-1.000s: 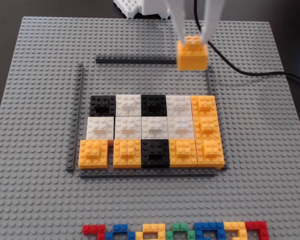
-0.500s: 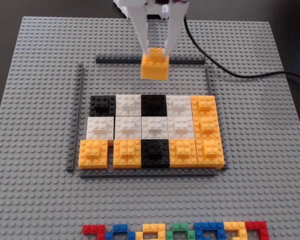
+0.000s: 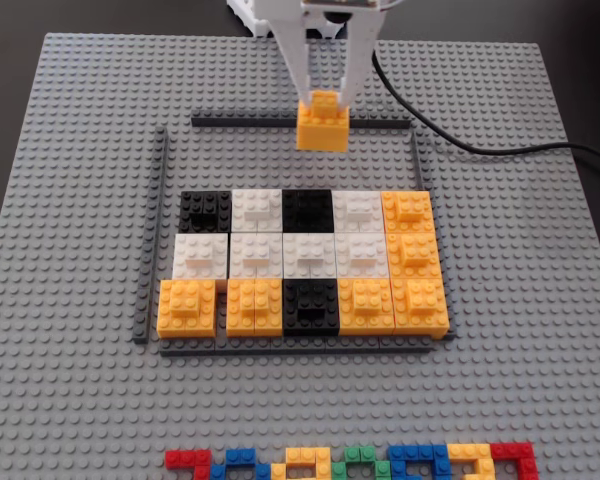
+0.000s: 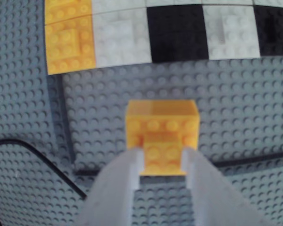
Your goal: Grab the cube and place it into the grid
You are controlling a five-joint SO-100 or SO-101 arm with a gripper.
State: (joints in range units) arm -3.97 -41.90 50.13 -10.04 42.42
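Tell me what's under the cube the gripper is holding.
Bare grey baseplate lies around the cube, short of the grid. The gripper grips its top brick. The patch directly beneath is bare too.

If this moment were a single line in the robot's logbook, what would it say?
tool: shut on cube | cube: held near far frame strip | grid: back row empty

cube (image 3: pixel 323 127) behind grid (image 3: pixel 302 262)

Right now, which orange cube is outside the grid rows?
The orange cube shut between the gripper fingers, by the far dark strip. The other orange cubes sit in the grid.
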